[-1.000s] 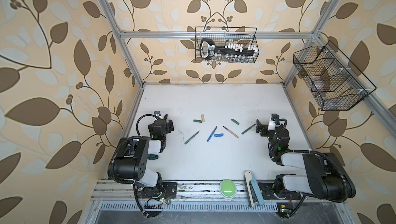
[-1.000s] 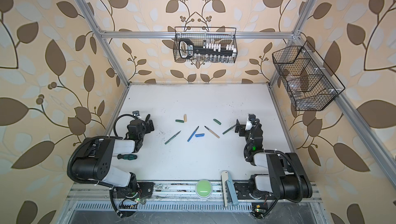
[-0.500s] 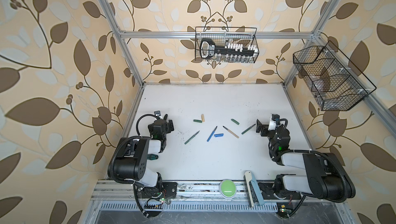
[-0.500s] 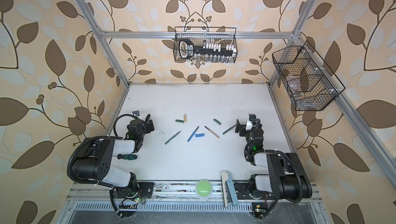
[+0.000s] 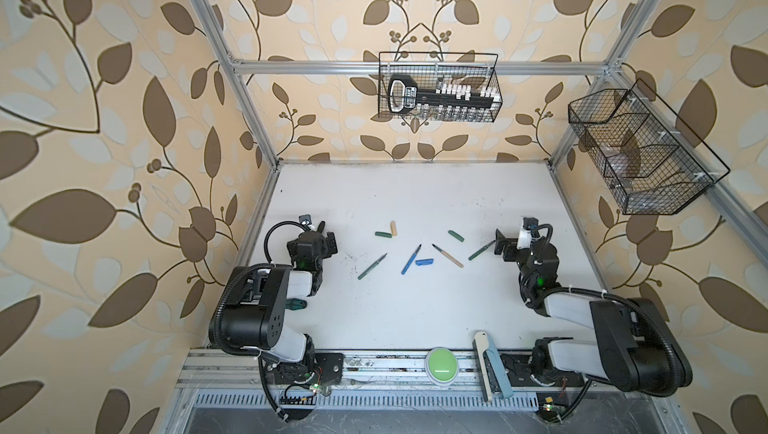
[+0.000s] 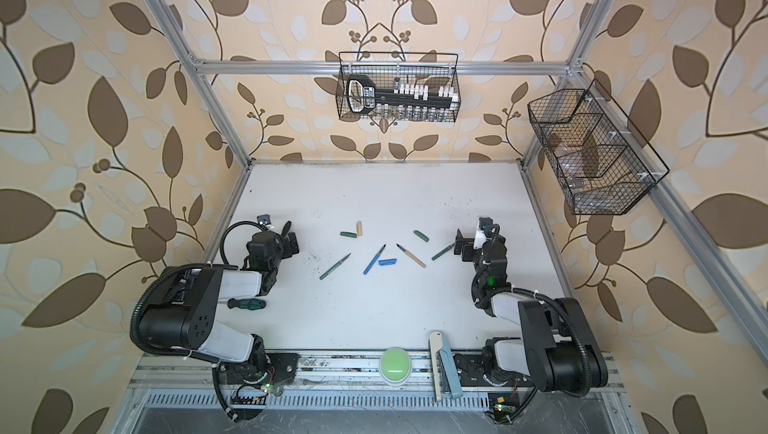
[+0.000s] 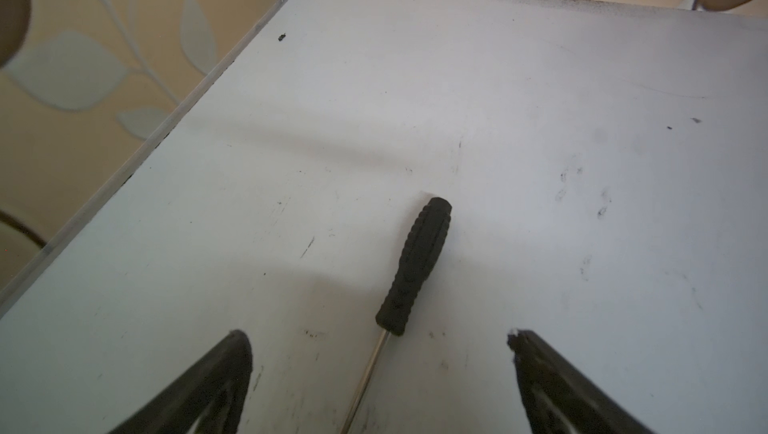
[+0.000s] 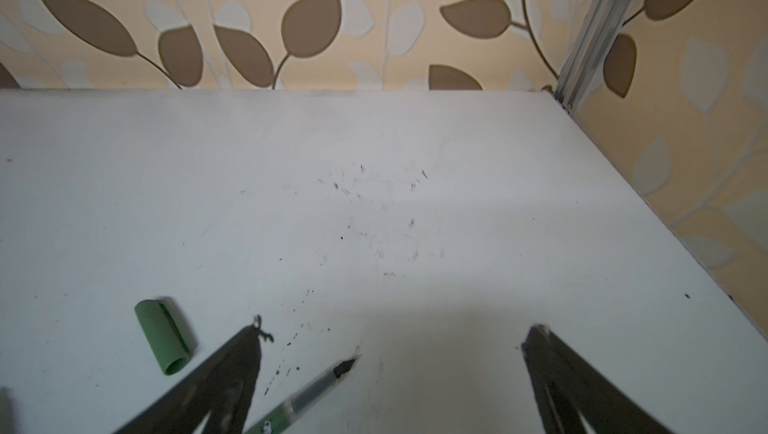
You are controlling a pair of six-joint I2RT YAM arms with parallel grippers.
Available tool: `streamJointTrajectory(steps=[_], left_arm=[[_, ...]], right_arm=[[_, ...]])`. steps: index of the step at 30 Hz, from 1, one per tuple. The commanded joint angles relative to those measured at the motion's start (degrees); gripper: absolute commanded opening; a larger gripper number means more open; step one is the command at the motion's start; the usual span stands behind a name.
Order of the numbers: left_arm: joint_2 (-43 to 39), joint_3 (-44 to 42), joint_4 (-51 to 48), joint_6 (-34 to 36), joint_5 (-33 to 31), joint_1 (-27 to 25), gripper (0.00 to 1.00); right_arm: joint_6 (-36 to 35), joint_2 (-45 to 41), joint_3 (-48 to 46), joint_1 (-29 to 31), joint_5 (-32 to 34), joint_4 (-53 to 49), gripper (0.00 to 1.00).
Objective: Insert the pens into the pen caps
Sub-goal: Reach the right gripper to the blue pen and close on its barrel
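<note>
Your left gripper (image 5: 326, 234) and right gripper (image 5: 500, 245) are both spread wide, nothing held. Blue pen (image 5: 411, 259) lies flat; blue cap (image 5: 424, 262) just right of it, beige pen (image 5: 448, 256) further right. Green pen (image 5: 372, 266) left of it, second green pen (image 5: 482, 250) far right. Beige cap (image 5: 393, 228), green cap (image 5: 383, 234), second green cap (image 5: 456, 235) behind it.

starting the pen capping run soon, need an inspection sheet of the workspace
surface: white table, scuffed with dark specks
job's things: blue pen, beige pen, left green pen, right green pen, all uncapped, lying flat; blue cap beside the blue pen; beige cap, left green cap, right green cap loose
clutter: black screwdriver under the left gripper; green-handled screwdriver by the left arm
grippers: left gripper and right gripper open, empty
cables: black hoses loop on both arms
surroundings: back basket, side basket, green button at front
</note>
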Motion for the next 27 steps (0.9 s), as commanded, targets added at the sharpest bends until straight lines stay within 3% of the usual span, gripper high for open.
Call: streamJointTrajectory(steps=[1,3,5,8,11,13,15,18,21,27], left_arm=[[-1.45,2.54,0.96,0.1,-2.69,0.63,0.99],[-4.08,5.2,-7.26,-1.91,-6.16,0.64,0.99],[-7.48,7.61,-13.72,-2.08,-5.66,0.57,0.99],[-12.87,11.79,-25.36,-4.66,-2.0,0.64,0.99],[-18.05,15.87,-36.1,-8.27,7.54,0.6,0.99],[-21.03,16.27,-38.54,-9.36,14.23,0.27,0.99],[-23.8,15.09,-39.11,-14.71,15.25,0.02,0.99],[-27.26,13.83,-41.32,-15.58,22.17,-0.29,0.99],[-29.61,13.79,-46.41,-16.67,19.92,-1.87,0.99],[-32.43,12.48,-48.98,-15.62,22.89,-3.76,0.99]], right_arm=[[2.69,-2.36,9.77,2.22,5.06,-19.8,1.0],[6.45,-2.38,15.04,3.84,3.12,-28.81,0.96],[10.34,-2.03,20.34,6.6,2.74,-37.66,0.93],[14.44,-0.7,27.04,11.0,-2.37,-46.75,0.88],[16.97,1.02,31.77,15.9,-5.74,-52.75,0.86],[19.21,3.04,34.31,18.63,-8.74,-55.85,0.84],[21.54,4.77,35.73,20.36,-12.18,-57.47,0.82],[22.68,6.13,36.29,23.83,-12.41,-57.99,0.8],[23.64,7.54,37.57,26.16,-10.34,-59.83,0.79],[24.52,12.58,40.51,28.19,-10.22,-61.09,0.78]])
